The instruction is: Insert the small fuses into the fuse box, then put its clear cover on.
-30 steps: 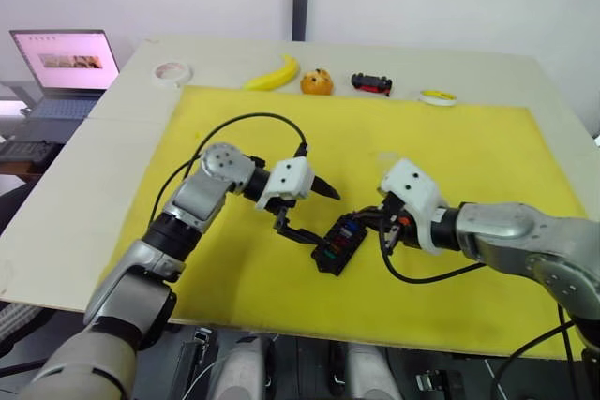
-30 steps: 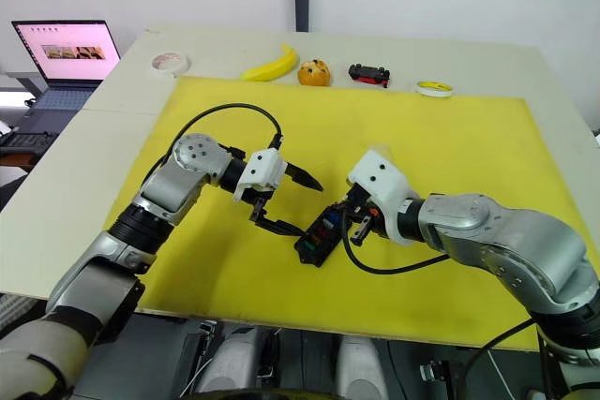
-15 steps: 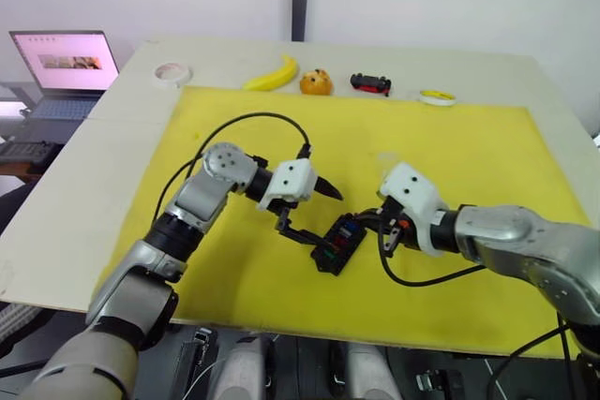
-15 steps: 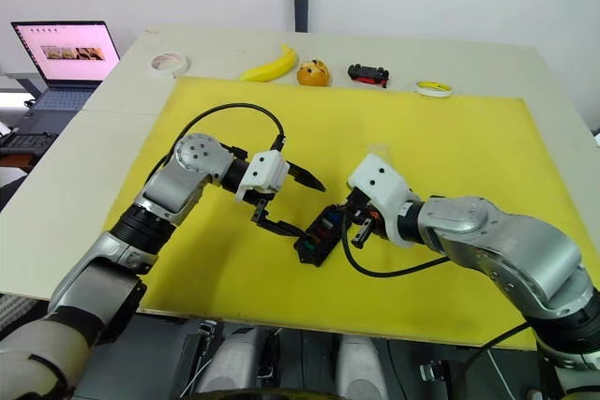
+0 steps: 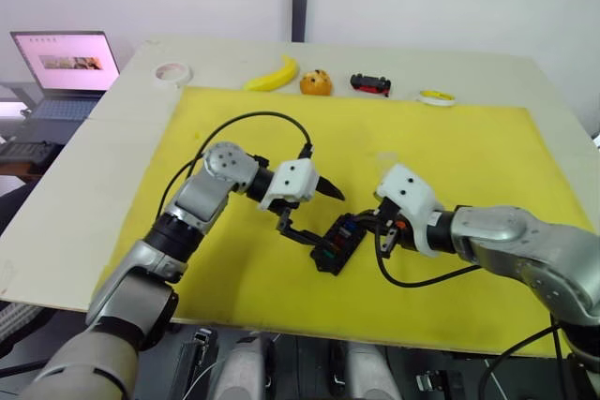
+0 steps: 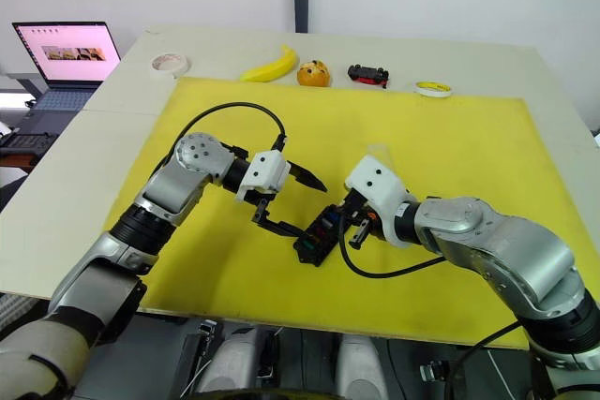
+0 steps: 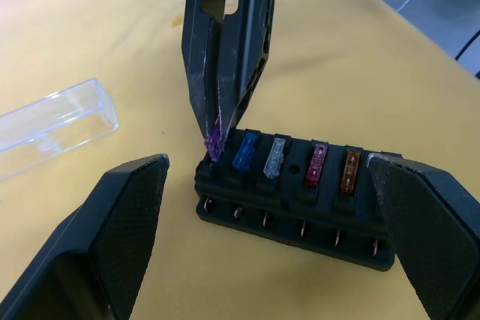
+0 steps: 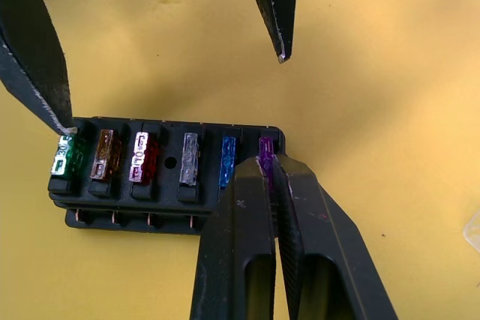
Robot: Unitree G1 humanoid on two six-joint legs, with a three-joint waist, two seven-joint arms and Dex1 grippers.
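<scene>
The black fuse box [image 8: 165, 181] lies on the yellow mat [image 5: 450, 156]. Five small fuses stand in its slots: green [image 8: 64, 157], orange-brown [image 8: 105, 157], red [image 8: 142, 157], grey [image 8: 190, 159] and blue [image 8: 227, 161]. My right gripper [image 8: 266, 161] is shut on a purple fuse [image 8: 265, 148], holding it at the end slot. My left gripper [image 7: 268, 161] is open and straddles the box lengthwise, one finger [image 8: 34, 58] close by the green fuse's end. The clear cover [image 7: 52, 125] lies on the mat beside the box.
Along the table's far edge lie a white tape roll [image 5: 172, 73], a banana [image 5: 275, 73], an orange ball [image 5: 317, 81], a black-and-red toy car [image 5: 371, 83] and a yellow tape roll [image 5: 438, 96]. A laptop [image 5: 66, 63] stands off to the far left.
My right gripper has edged slightly down. The left gripper and the box have stayed put.
</scene>
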